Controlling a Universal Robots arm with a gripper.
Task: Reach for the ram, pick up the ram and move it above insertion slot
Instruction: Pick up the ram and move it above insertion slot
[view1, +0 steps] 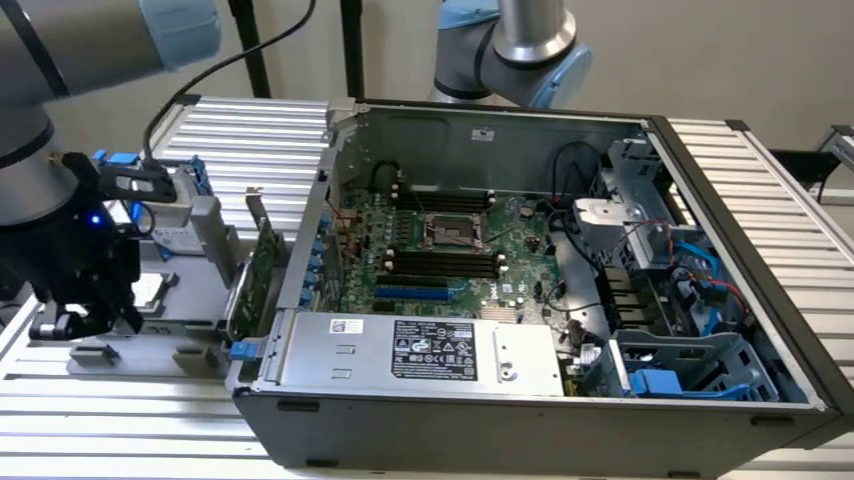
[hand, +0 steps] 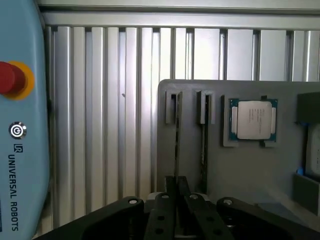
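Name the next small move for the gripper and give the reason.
Probably ease the gripper straight up with the ram. The ram stands on edge between the gripper's fingers, above its slot of the gray tray, the one farther from the CPU, and the gripper sits in line with it, with the ram already being lifted.

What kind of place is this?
Most likely a robotics lab bench for building computers: an open computer case shows its motherboard, a robot arm stands beside it, and a processor chip sits in a grey parts holder on a ribbed metal table.
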